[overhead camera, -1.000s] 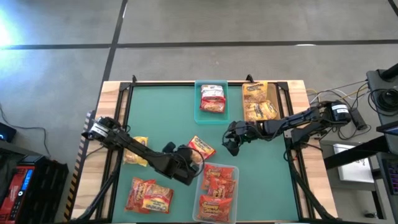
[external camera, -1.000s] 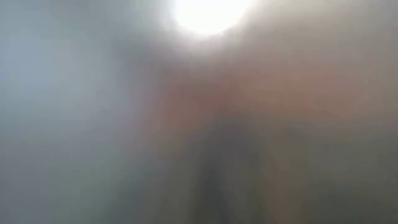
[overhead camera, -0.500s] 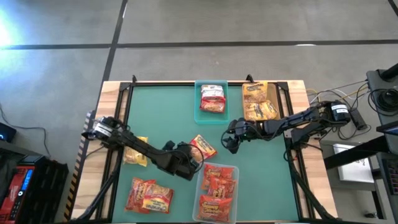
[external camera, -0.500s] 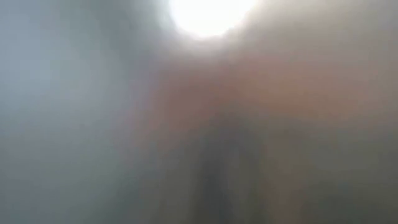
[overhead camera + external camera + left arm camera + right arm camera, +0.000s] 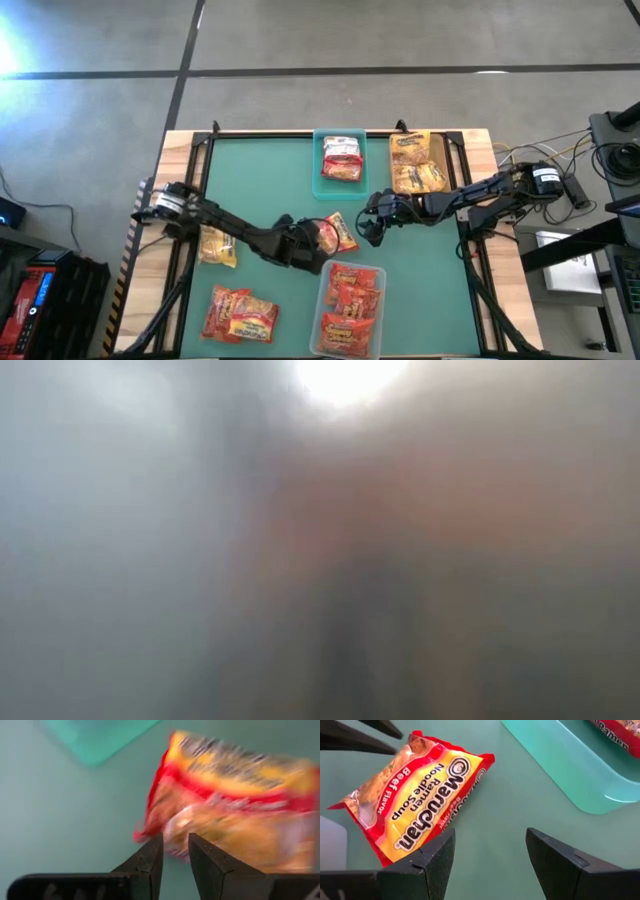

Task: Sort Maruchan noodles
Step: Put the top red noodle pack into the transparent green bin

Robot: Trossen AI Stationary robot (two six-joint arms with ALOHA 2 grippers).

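Observation:
A red-and-yellow Maruchan beef packet (image 5: 336, 232) (image 5: 415, 805) sits mid-table between the two grippers. My left gripper (image 5: 312, 246) (image 5: 175, 844) reaches in from the table's left and is part shut at its edge. My right gripper (image 5: 370, 230) (image 5: 490, 865) hovers just right of the packet, open and touching nothing. A yellow packet (image 5: 218, 246) and two red-orange packets (image 5: 240, 314) lie flat on the mat near the left. The low view shows only blur. My left gripper is beside the packet's crimped end edge (image 5: 172, 837) with nothing between its two fingers, coming roughly level from the table's left. In the right wrist view the fingertips (image 5: 395, 751) meet the packet at its end (image 5: 411, 744). The packet lies on the mat.
The teal bin (image 5: 322, 188) at the far middle holds red-and-white packets. The tan bin (image 5: 440, 150) to its right holds yellow ones. The clear bin (image 5: 378, 272) at the near middle holds red-orange ones. Green mat lies bare at the far left and near right.
My left gripper has moved toward the far edge and a little right, and the beef packet has shifted with it toward my right gripper, turning slightly.

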